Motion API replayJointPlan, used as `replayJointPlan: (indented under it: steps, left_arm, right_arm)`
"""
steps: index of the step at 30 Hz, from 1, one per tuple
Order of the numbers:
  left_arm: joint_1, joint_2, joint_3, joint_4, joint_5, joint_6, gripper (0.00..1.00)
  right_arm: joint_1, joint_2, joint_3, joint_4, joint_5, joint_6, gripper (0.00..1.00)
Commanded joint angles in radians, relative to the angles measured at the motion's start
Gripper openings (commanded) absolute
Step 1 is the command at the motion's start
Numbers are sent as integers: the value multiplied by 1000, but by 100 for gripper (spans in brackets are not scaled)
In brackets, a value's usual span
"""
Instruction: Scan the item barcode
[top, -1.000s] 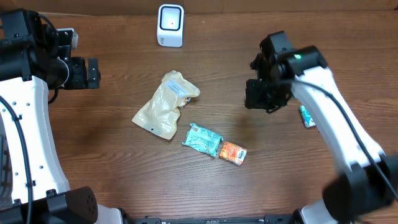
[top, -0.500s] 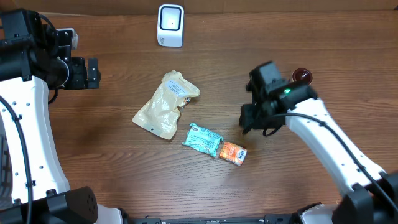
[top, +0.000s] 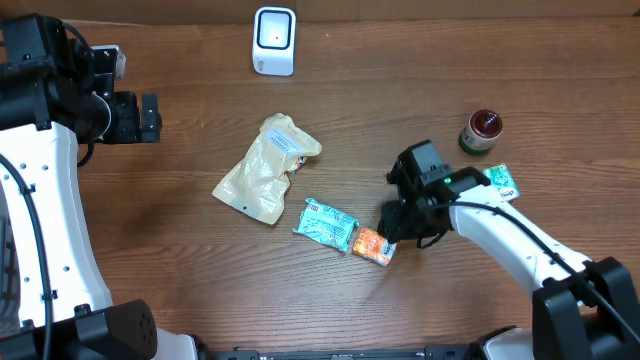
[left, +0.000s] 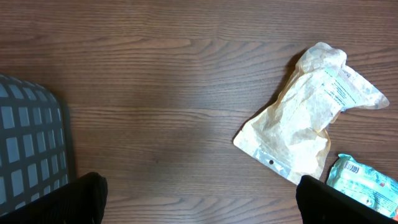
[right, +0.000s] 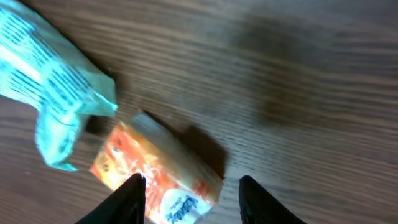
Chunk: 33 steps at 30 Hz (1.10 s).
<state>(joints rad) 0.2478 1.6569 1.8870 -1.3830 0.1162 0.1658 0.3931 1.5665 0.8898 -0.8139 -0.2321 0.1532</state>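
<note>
A small orange packet (top: 374, 246) lies flat on the wooden table, touching the end of a teal packet (top: 327, 223). My right gripper (top: 397, 225) hovers just to its right, low over the table. In the right wrist view the orange packet (right: 155, 177) lies partly between the fingers of the right gripper (right: 191, 183), which is open and holds nothing. The white barcode scanner (top: 274, 41) stands at the back edge. My left gripper (top: 150, 117) stays at the far left, wide open (left: 200, 190) over bare wood.
A crumpled beige pouch (top: 267, 168) lies at the centre-left. A red-lidded jar (top: 481, 131) and a small teal packet (top: 500, 181) sit at the right. The left wrist view shows a grey basket (left: 28, 149) at its left edge.
My right arm has drawn back toward me, dropping to the orange packet. The jar and the small teal packet at the right are now uncovered. The left arm has not moved.
</note>
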Motion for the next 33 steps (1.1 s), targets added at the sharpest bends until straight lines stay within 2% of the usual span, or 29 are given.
replayJointPlan:
  steps: [1,4,9,21,22,24,29,33]
  left_arm:
    - [-13,5,-1,0,0,21,99]
    - [-13,5,-1,0,0,21,100]
    - [-13,5,-1,0,0,21,100]
    - [-13,5,-1,0,0,21,100]
    - [-13,5,-1,0,0,21,100]
    - [-13,5,-1,0,-1,21,100]
    - [-13,5,-1,0,0,21,99]
    - [-13,5,-1,0,0,21,100]
  right_arm:
    - [0,-10,-48,31,-28,-28,44]
    - [0,-10,-66,40,-28,-31,41]
    - [0,-10,-66,43,-35,-31,29]
    - [0,79,-114,78,-54,-27,28]
    - [0,80,-109,75,-50,-27,23]
    - [-1,79,-98,64,-39,-27,4]
    - [-3,79,-26,31,-43,-14,4]
    - [-8,79,85,9,-18,50,4]
